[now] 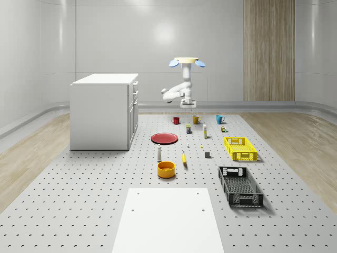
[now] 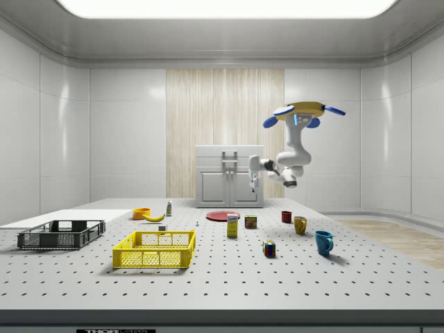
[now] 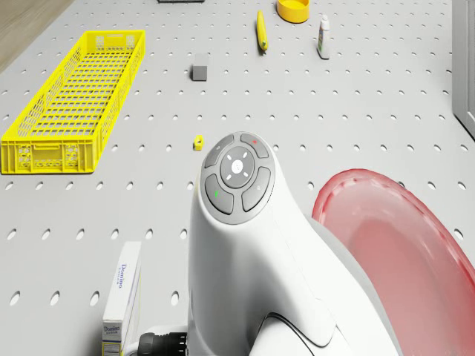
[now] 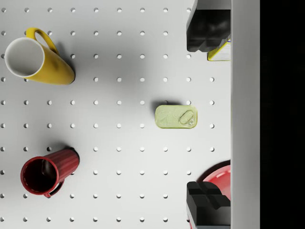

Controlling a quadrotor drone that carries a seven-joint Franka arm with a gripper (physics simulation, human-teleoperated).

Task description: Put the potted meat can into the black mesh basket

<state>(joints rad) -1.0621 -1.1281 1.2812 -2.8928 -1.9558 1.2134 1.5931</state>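
The potted meat can (image 4: 176,116) shows its pale green top with a pull tab and stands on the perforated table. It also appears as a small dark can (image 1: 189,128) between the mugs and the red plate, and as the same can (image 2: 250,221) beside a yellow box. The drone (image 1: 187,61) hovers high over the far part of the table. Its arm hangs down, and my gripper (image 1: 187,107) is well above the can. The gripper (image 4: 208,117) is open, its black fingertips (image 4: 208,31) wide apart with nothing between them. The black mesh basket (image 1: 240,185) lies near the front right.
A yellow mug (image 4: 40,59) and a red mug (image 4: 47,171) stand close to the can. A red plate (image 1: 165,138), sugar box (image 3: 122,297), yellow basket (image 1: 240,148), banana (image 1: 184,158), orange bowl (image 1: 166,169) and bottle (image 1: 159,153) lie between can and black basket. A white cabinet (image 1: 104,110) stands at the left.
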